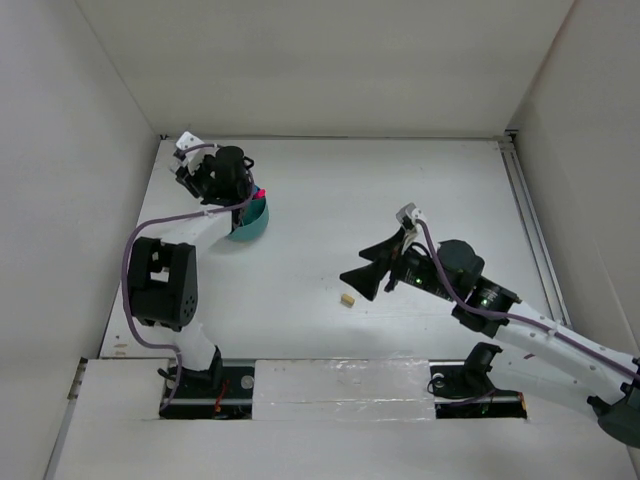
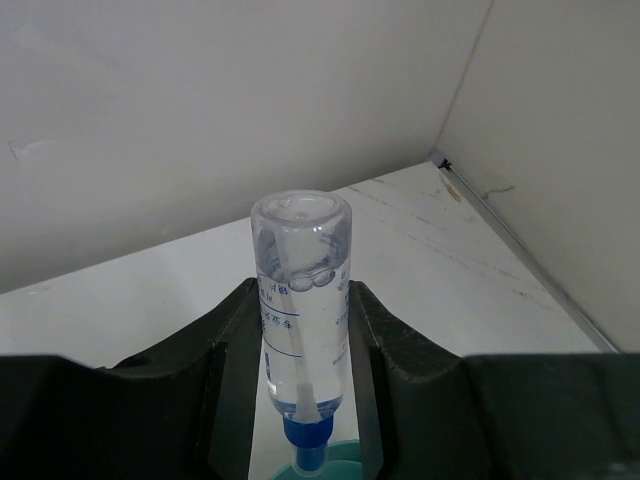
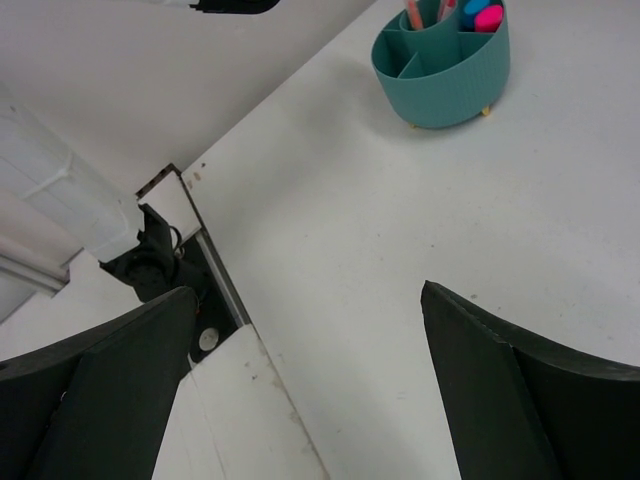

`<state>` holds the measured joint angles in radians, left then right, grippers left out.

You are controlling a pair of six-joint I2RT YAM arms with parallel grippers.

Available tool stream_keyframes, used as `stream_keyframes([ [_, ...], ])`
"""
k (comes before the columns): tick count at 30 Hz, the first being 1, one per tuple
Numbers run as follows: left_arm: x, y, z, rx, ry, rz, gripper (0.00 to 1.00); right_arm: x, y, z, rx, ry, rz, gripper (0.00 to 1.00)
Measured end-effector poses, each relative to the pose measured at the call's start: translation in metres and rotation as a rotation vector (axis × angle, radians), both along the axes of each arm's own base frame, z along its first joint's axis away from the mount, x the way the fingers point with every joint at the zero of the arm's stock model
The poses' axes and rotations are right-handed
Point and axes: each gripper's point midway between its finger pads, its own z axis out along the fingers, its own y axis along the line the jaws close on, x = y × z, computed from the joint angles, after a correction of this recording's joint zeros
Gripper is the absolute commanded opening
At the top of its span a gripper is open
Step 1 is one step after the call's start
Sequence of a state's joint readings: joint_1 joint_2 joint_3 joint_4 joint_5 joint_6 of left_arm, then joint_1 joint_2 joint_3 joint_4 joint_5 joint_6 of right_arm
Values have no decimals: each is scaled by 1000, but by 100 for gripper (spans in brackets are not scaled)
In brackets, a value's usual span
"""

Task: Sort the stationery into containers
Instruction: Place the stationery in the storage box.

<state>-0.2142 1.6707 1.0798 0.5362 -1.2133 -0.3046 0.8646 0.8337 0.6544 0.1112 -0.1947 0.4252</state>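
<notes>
1. One teal organiser cup (image 1: 250, 222) stands on the far left part of the table (image 1: 400, 190). It is the only container in view. The right wrist view shows its centre tube and inner dividers.
2. Inside the cup, the right wrist view shows three kinds of tip standing up: thin pink-red pen ends (image 3: 416, 13), one blue cap (image 3: 473, 7) and one pink cap (image 3: 489, 18). The top edge of that view cuts them off, so an exact count of pens is not possible.
3. One clear bottle of liquid glue is clamped upright in the left gripper (image 2: 302, 330), with a finger (image 2: 232, 380) pressed against each side of it. Its blue end (image 2: 303, 435) points down, just above the cup's teal rim (image 2: 335, 462). Whether the tip touches the cup cannot be told.
4. In the top view the left gripper sits at the far left of the table, directly beside and over the cup's far edge.
5. One small tan eraser block (image 1: 348, 298) lies alone on the table, nearer the front and well apart from the cup. No other loose piece of stationery shows on the table.
6. The right gripper (image 1: 358, 265) hangs with its two fingers (image 3: 110, 400) spread wide and nothing between them. It is just to the far right of the tan block and does not touch it.
7. Two arms are in view, one on each side, with their bases at the near edge.
</notes>
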Motion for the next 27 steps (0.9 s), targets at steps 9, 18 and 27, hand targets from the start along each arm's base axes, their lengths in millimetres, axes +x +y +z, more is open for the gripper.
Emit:
stream_keyframes([
  [9,18,-5,-12,19,5,-14,0,3,4,-14,-38,28,3,100],
  [18,28,-12,-18,-10,-18,-69,0,3,5,-19,-53,31,10,100],
  [27,30,-30,-25,-23,-9,-122,0,2,5,-19,-54,28,15,100],
])
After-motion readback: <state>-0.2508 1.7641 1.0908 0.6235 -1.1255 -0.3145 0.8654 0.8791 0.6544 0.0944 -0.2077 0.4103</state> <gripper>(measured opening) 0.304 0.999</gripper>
